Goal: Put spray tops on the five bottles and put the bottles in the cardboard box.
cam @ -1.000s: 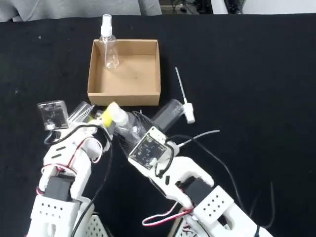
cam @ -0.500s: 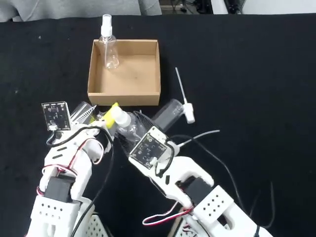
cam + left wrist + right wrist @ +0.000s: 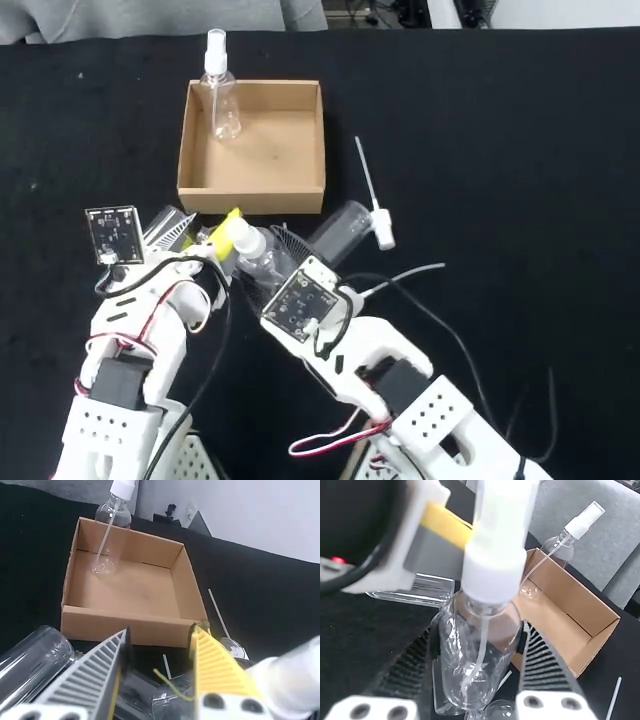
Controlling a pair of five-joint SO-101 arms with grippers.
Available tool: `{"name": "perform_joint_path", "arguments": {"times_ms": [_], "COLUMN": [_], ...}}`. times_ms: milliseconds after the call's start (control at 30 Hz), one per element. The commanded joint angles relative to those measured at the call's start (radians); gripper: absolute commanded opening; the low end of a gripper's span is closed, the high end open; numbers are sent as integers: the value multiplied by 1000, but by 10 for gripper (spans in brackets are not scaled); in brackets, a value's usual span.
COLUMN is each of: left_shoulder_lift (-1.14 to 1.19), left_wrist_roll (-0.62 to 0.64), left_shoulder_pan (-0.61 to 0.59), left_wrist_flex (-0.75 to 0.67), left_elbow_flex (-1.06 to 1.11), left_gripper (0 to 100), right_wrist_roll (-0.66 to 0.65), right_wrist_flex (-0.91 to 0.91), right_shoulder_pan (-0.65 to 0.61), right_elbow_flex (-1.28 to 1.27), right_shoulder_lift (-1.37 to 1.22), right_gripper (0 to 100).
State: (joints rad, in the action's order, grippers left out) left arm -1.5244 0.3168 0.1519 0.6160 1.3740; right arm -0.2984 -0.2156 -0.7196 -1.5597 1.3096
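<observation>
Bottle [image 3: 262,268] with white spray top [image 3: 240,238] at centre-left of the frame, just below the cardboard box [image 3: 250,200], gripped between the right pincer [image 3: 476,630] fingers, left pincer [image 3: 161,630] about half open, just beside the spray top.

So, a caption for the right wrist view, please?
Right tool holds a capped bottle before the box, left tool beside its top.

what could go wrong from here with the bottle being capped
1. The white spray top on the clear plastic bottle held by the right gripper sits outside the open left gripper, beside its yellow finger; if not seated, it may tip off.
2. Lowering that bottle into the brown cardboard box could knock the capped clear bottle standing in its corner.
</observation>
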Motion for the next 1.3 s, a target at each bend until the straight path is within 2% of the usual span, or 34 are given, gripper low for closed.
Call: {"name": "perform_joint_path", "arguments": {"times_ms": [0, 467, 733, 1067, 1267], "left_shoulder_lift": [-9, -9, -9, -9, -9], "left_wrist_roll": [-8, -8, -6, 0, 0], "left_shoulder_pan": [21, 10, -174, -288, -398], "left_wrist_flex": [-8, -15, -9, -15, -15], "left_elbow_flex": [-2, -27, -56, 27, 58], "left_gripper": [188, 188, 188, 188, 188], "right_wrist_roll": [-3, -2, 0, 2, -2], "right_wrist_flex": [0, -71, -72, -72, -75], "right_shoulder_pan": [18, 20, 60, 95, 97], "right_elbow_flex": [47, 54, 54, 54, 48], "right_shoulder_lift": [19, 21, 21, 21, 53], "right_gripper": [117, 117, 117, 117, 117]}}
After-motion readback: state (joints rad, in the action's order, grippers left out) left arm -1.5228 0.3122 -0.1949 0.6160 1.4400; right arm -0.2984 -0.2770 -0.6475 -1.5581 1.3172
